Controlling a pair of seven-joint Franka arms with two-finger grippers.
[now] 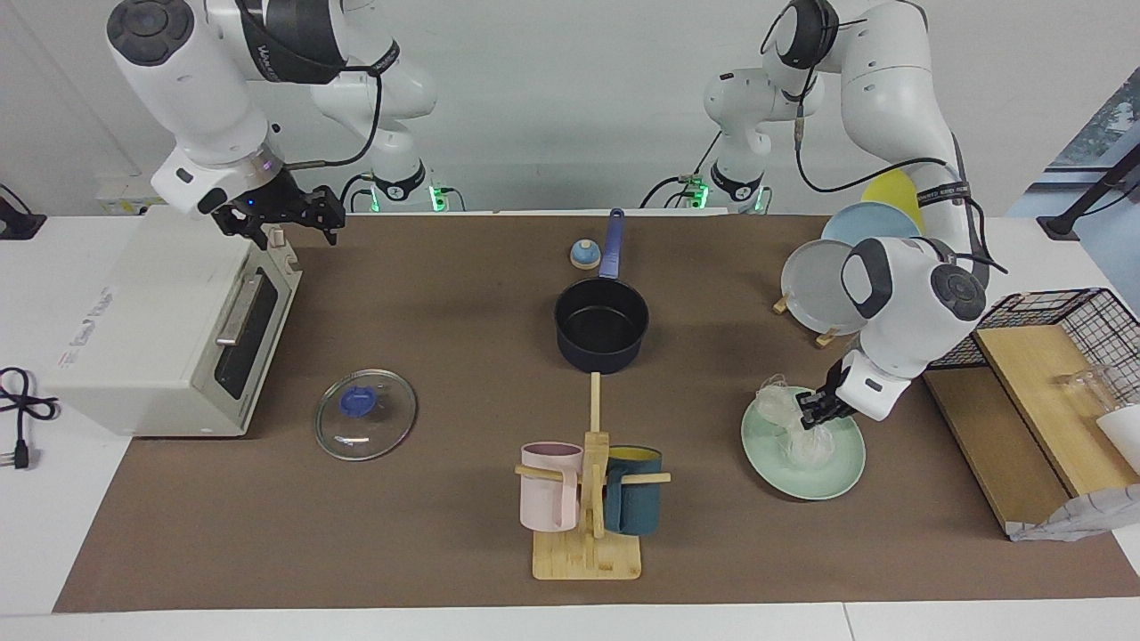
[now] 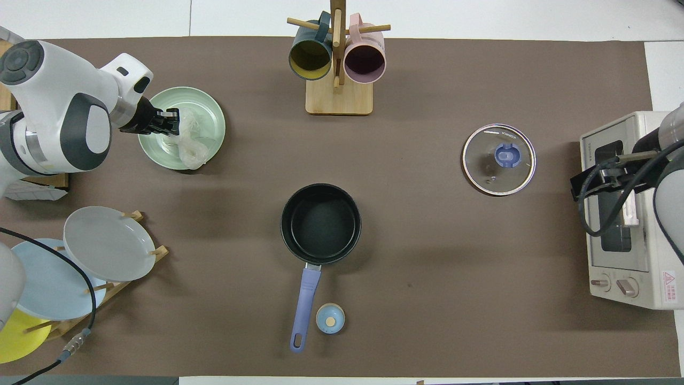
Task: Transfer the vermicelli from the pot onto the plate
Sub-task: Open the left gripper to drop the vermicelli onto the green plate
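The vermicelli point(image 1: 806, 448) point(image 2: 189, 141), a clear-wrapped whitish bundle, lies on the mint-green plate point(image 1: 833, 481) point(image 2: 206, 101) toward the left arm's end of the table. My left gripper point(image 1: 810, 418) point(image 2: 173, 120) is low over the plate, right at the bundle. The navy pot point(image 1: 602, 322) point(image 2: 320, 224) stands mid-table with nothing in its black inside, its blue handle pointing toward the robots. My right gripper point(image 1: 298, 233) point(image 2: 580, 184) waits open over the toaster oven.
A glass lid point(image 1: 366, 414) point(image 2: 499, 159) lies by the toaster oven point(image 1: 151, 338) point(image 2: 625, 240). A mug tree point(image 1: 590, 499) point(image 2: 337, 64) stands farther out than the pot. A plate rack point(image 1: 815, 289) point(image 2: 107, 243) is nearer the robots than the mint plate. A wooden board point(image 1: 1024, 401) and wire basket point(image 1: 1069, 316) sit beside it.
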